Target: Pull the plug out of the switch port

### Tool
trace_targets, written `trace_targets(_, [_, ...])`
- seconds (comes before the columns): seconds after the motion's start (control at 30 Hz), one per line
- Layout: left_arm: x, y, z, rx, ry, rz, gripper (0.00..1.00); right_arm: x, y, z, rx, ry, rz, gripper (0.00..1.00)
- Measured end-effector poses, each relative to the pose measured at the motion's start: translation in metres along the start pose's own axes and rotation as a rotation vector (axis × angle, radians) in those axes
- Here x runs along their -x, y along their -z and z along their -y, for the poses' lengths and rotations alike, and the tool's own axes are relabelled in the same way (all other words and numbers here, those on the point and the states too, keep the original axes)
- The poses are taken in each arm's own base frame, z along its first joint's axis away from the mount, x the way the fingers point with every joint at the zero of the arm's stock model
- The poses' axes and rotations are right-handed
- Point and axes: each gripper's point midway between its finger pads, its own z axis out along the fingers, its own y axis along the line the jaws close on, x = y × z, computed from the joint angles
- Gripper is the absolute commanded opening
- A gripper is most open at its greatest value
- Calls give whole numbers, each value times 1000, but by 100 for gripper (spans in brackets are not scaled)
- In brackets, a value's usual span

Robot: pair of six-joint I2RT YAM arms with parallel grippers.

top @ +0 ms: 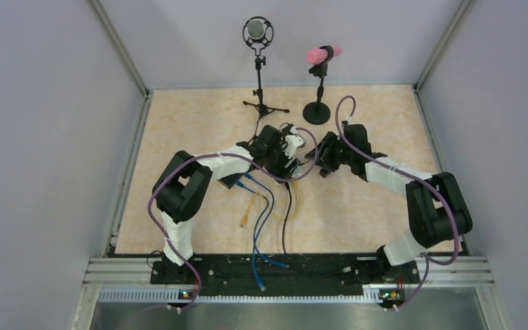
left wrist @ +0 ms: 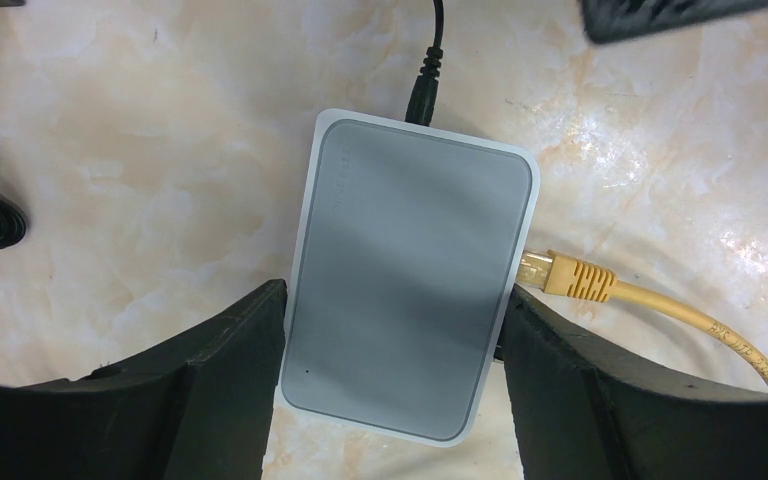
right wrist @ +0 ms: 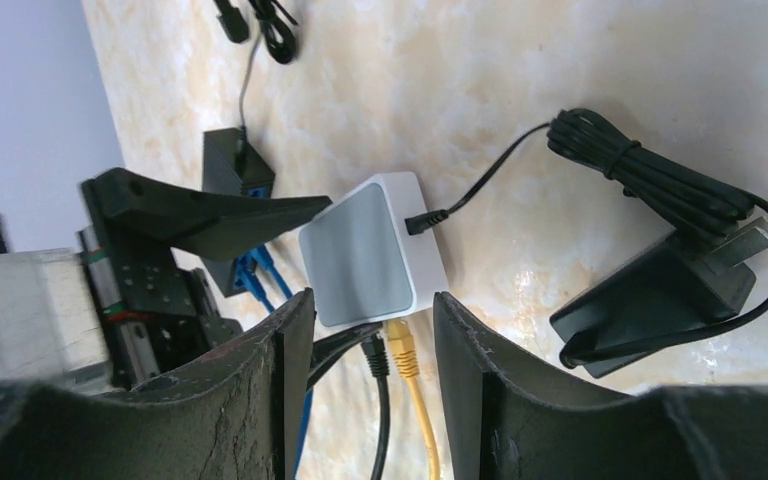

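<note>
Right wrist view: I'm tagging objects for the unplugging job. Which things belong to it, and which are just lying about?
Job: switch; black power plug; left gripper, clamping the switch; right gripper, open.
Lying about: black power adapter; blue cables; small black box.

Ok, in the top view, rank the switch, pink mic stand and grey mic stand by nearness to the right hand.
1. switch, just left of the right hand.
2. pink mic stand, behind the hand.
3. grey mic stand, farther back and to the left.
</note>
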Motion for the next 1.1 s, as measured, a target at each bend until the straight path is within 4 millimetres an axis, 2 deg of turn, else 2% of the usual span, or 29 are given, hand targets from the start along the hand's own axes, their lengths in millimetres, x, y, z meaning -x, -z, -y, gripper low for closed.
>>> trace_targets(0.43, [0,1,0,1,10,0,34,-27,-35,31,-49,-77,-102,46])
trace_targets(0.73, [-1,1,1,1,21,0,34,-24,-49,22,10,-155,-94,41])
trace_targets(0.8, [-1,2,1,1,21,0,33,-23,-50,21,20,-166,-86,38])
trace_targets(0.87, [-1,2,1,1,21,0,33,-25,-50,23,21,-187,-80,29])
trace_targets(1.1, [-3,4,3,0,26,-2,33,-24,-55,24,34,-233,-65,27])
